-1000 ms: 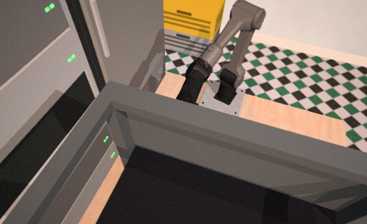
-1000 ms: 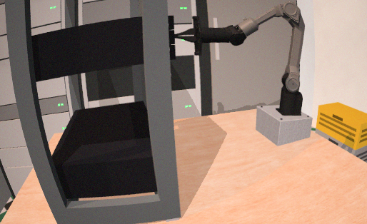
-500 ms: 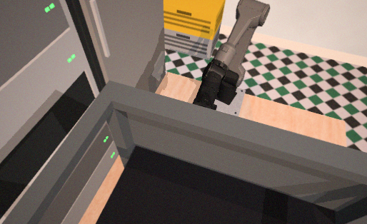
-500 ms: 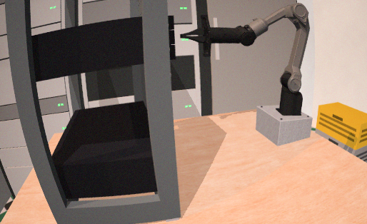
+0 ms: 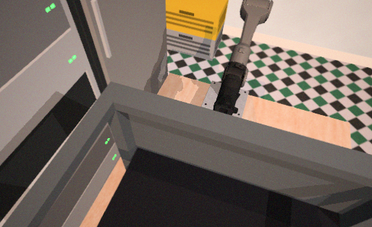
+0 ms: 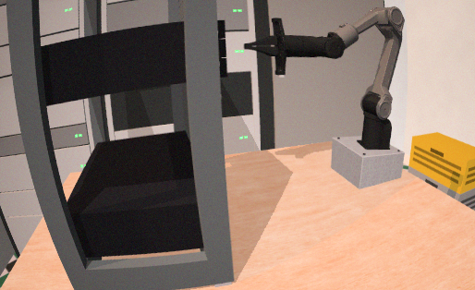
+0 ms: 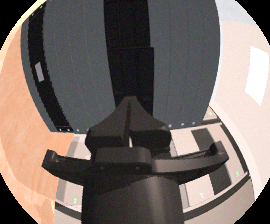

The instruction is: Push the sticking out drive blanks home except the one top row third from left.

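Wood covers the bench, and a green checkered floor lies behind it. On the bench stands a tall grey rack with the dark storage chassis high up in it. The arm reaches out level from its grey block. Its fingers are pinched tight on nothing — the tips sit near the chassis front, not touching.
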